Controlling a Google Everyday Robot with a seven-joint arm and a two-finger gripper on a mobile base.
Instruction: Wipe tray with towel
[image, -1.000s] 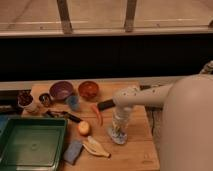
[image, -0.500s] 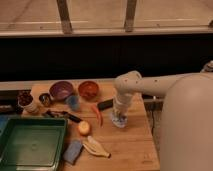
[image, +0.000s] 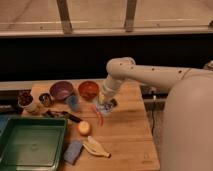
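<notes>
The white arm (image: 150, 75) is reaching in from the right, bending at its elbow and pointing down toward the back middle of the wooden table (image: 127, 137). The gripper (image: 106, 101) is hanging low over the wood just right of the orange bowl (image: 88, 90), and its fingers are clenched around the towel (image: 102, 108), a small pale grey-blue bunch showing at the tips. Whether the cloth is touching the wood cannot be told. The tray (image: 30, 147), green and raised at the rim, is sitting at the front left corner, well apart from the gripper and the towel. Along the back edge, from the left, a white cup (image: 25, 101) with dark contents, a small dark cup (image: 45, 99), a purple bowl (image: 61, 91) and the orange bowl are standing in a row, and a blue cup (image: 73, 102) is standing just in front, between the two bowls. A black-handled utensil (image: 62, 115) is lying just behind the tray's far rim. A thin red item (image: 98, 117) is lying just in front of the gripper. A round yellow-orange fruit (image: 84, 128) is resting beside the tray's right rim, with a blue sponge (image: 73, 151) and a banana (image: 97, 148) lying nearer the front edge. Any print these things may be carrying is too small to read.
</notes>
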